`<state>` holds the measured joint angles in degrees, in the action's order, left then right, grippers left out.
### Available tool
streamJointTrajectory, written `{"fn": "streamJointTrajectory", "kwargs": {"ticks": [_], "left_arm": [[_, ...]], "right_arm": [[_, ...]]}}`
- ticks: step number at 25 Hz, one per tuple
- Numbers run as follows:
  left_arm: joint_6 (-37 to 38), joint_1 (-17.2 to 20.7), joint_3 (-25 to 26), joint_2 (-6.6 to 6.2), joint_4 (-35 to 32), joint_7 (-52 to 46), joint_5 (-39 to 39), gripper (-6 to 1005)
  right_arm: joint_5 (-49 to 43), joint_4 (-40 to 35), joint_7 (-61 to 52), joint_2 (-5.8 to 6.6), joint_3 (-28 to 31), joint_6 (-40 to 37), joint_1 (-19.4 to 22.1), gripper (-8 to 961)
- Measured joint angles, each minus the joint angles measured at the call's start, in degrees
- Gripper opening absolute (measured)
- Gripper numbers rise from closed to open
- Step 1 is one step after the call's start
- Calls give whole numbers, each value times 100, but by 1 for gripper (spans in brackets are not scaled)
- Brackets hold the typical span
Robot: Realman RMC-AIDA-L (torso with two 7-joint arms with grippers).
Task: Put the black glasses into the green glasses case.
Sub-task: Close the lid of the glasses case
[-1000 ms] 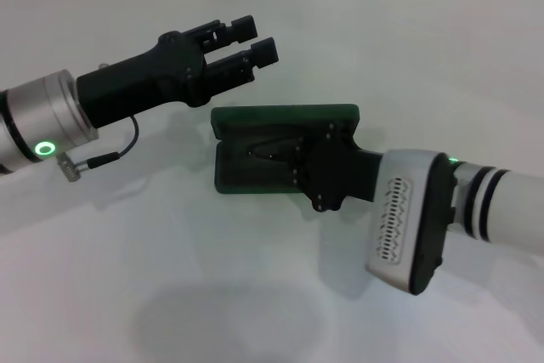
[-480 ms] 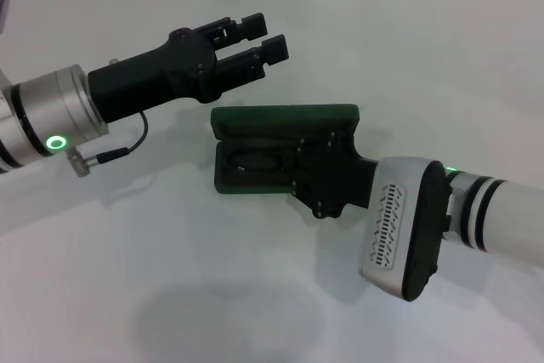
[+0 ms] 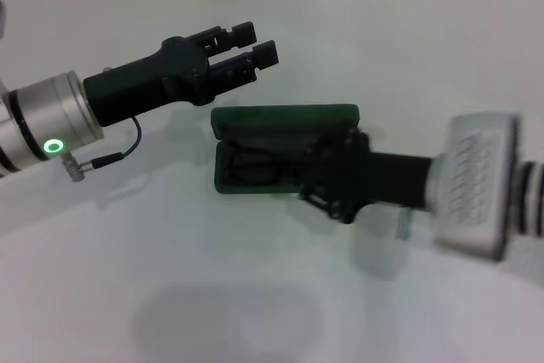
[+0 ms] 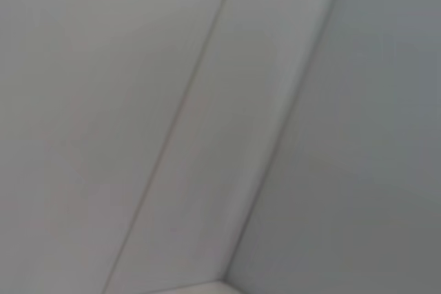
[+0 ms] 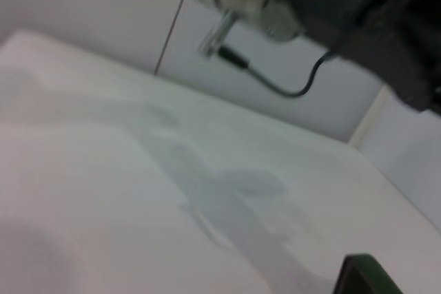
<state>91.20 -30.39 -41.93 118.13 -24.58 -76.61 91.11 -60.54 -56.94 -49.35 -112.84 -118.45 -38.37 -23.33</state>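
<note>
Fingers: left gripper [image 3: 252,44] apart, idle far-left; right gripper [image 3: 327,167] unclear, over green glasses case [image 3: 285,115]. Black glasses [image 3: 255,164] inside: light, fragile, grip at bridge

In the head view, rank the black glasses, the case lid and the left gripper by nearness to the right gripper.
1. black glasses, inside the green glasses case, just beside the right gripper.
2. case lid, raised just behind.
3. left gripper, farthest, hovering beyond the lid.

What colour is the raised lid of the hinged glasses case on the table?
Dark green; the rectangular hard case's lid shows best in the head view.
</note>
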Motion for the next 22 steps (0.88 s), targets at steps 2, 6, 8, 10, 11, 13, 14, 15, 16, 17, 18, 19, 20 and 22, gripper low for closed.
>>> {"fn": "streamJointTrajectory", "kwargs": {"ticks": [2,6,8,10,11,13,14,15,16,17,18,19,20,22], "left_arm": [[-89,-11,-1,0,-3,-61,22,626],[-908,-342,-4,-5,-97,-720,566,626],[-1242,-533,-7,-19,-99,-1036,915,626],[-1469,-668,-12,-20,-99,-1244,1204,626],[-1583,-729,-12,-12,-100,-1302,1325,626],[-1832,-848,-18,34,-100,-1391,1540,626],[-1937,-884,-18,53,-101,-1418,1613,626],[-2079,-926,-21,79,-100,-1452,1703,626],[-2239,-969,-22,101,-100,-1503,1814,626],[-2340,-995,-23,111,-100,-1543,1885,626],[-2472,-1018,-28,123,-98,-1600,1996,626],[-2527,-1028,-41,126,-96,-1631,2048,626],[-2578,-1033,-64,130,-93,-1656,2098,626],[-2602,-1029,-143,137,-92,-1654,2111,626]], "right_arm": [[-2,361,-320,94,671,-1063,1,266],[1,1562,-787,165,2595,-3023,-64,265],[5,2328,-896,124,3796,-3623,-118,265],[7,2695,-877,25,4547,-3744,-106,274],[7,2732,-857,-11,4729,-3728,-72,283],[6,2707,-807,-87,4985,-3682,40,302],[7,2687,-785,-111,5016,-3678,71,311],[6,2671,-766,-130,5031,-3678,90,320],[6,2659,-746,-148,5034,-3679,103,365],[7,2651,-733,-160,5027,-3678,105,410],[6,2651,-729,-164,5018,-3674,105,454],[7,2651,-724,-167,5006,-3664,101,499],[7,2651,-716,-168,4999,-3657,97,544],[7,2656,-683,-169,4997,-3650,93,546]]}}
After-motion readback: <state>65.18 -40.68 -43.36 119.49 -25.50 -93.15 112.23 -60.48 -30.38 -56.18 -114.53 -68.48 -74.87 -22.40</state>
